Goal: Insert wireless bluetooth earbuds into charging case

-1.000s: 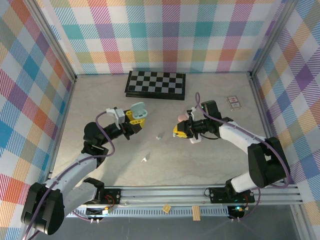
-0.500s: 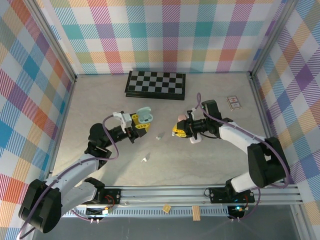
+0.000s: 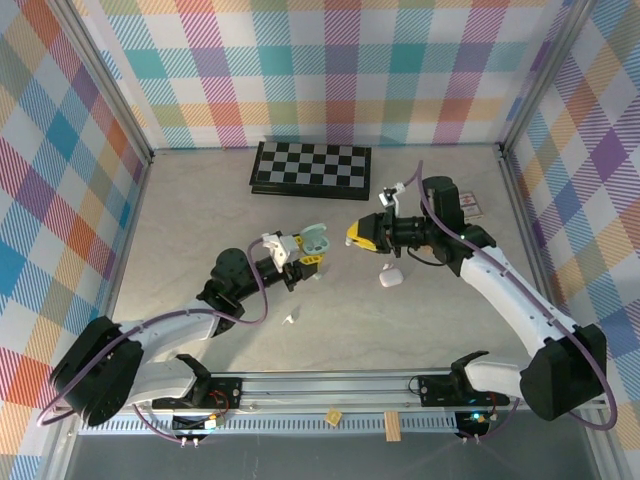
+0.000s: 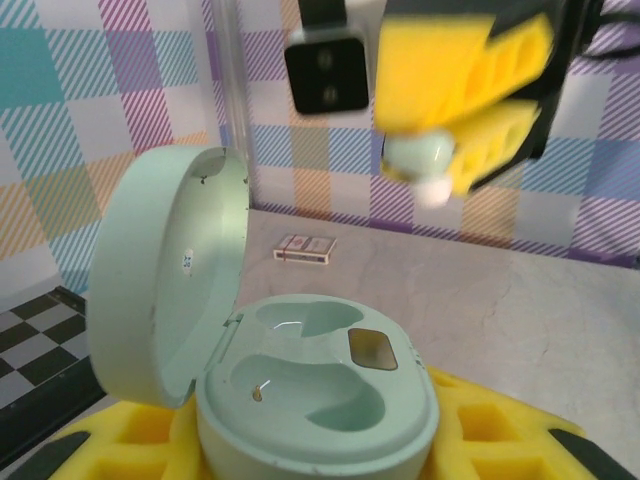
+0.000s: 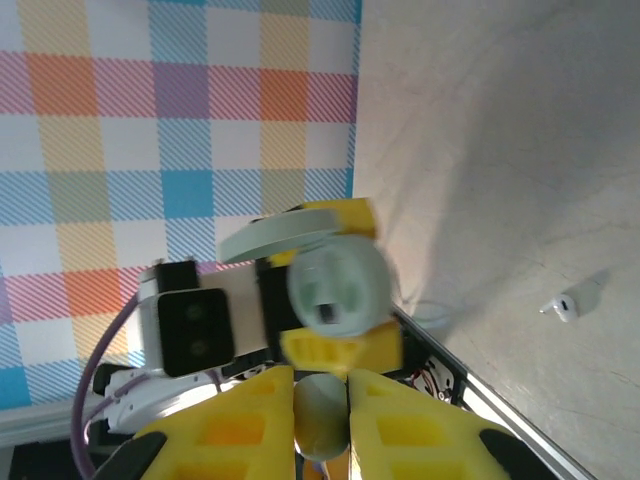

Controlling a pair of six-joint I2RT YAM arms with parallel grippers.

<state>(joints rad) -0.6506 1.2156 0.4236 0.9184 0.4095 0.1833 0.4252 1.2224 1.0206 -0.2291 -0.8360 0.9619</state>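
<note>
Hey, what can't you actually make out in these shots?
- Mint earbud, left wrist view: motion-blurred, half hidden in the right gripper.
- Card box, top view: partly covered by the right arm, print too small.
- Loose white earbud, top view: too small to tell its orientation.
- Mint case, left wrist view: base cut off by the bottom edge.

This is a robotics lab test cell. A pale worktop [image 3: 200, 210] is boxed in by aluminium frame posts [image 3: 110, 95] carrying printed plaid panels [image 3: 330, 70] on three sides. Two cabled machines, the left arm [image 3: 170, 325] and the right arm [image 3: 510, 290], are bolted to a slotted metal rail [image 3: 330, 383] along the near edge, while a folded chessboard [image 3: 311, 168] and a pack of cards [image 3: 467, 205] lie loose toward the back.
</note>
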